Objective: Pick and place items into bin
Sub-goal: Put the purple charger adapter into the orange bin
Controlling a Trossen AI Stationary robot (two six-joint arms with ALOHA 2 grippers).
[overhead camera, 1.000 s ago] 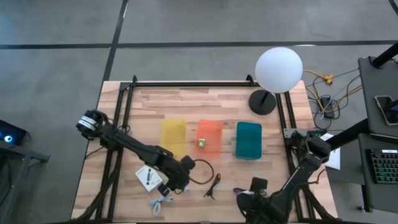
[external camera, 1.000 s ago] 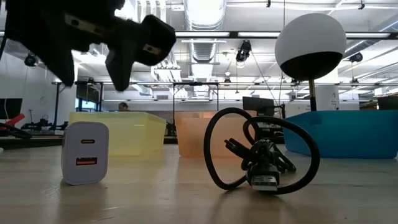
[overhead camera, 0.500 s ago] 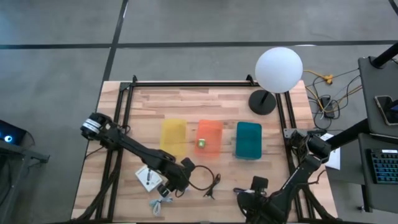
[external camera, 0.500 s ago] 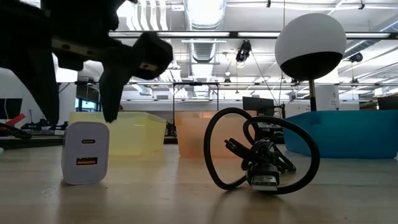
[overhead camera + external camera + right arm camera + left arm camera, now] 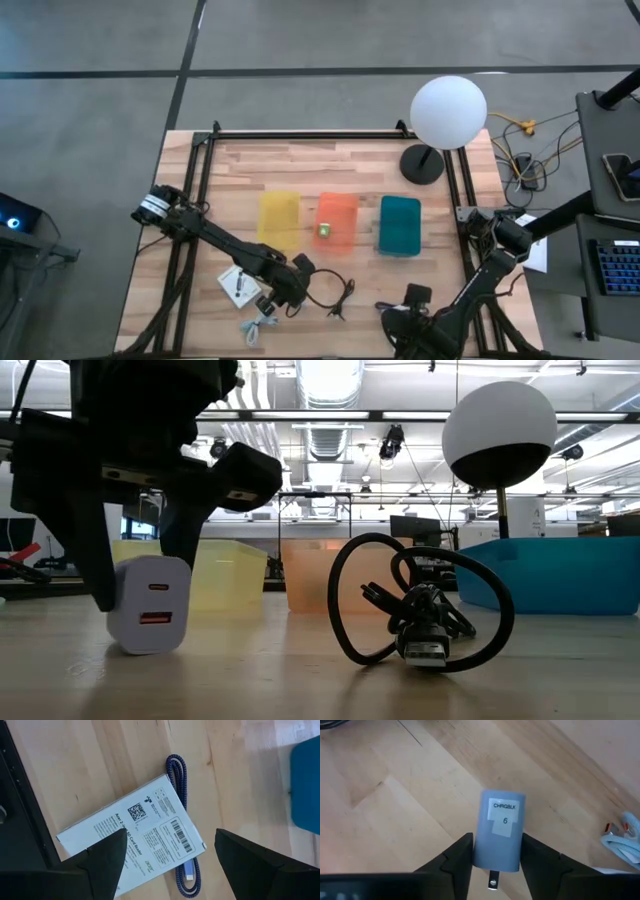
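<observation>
Now that the left tool (image 5: pixel 492 865) has descended and pinches the small white plastic charger block (image 5: pixel 498 830), which has tilted on the wooden desk (image 5: pixel 395 795), lifting toward a bin appears next.

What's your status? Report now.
Left tool astride the white charger block, charger tilted on the table. Right tool open over white printed packet. Black cord loop beside charger, clear.

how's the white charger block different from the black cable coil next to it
The white charger block is a solid rounded brick; the black cable coil is a thin cord wound in open loops. The charger block sits tilted between the fingers of the left gripper, while the cable coil lies free with nothing touching it. The charger block carries a label reading CHRGBLK 6; the coil shows none. Both rest on the wooden table.
</observation>
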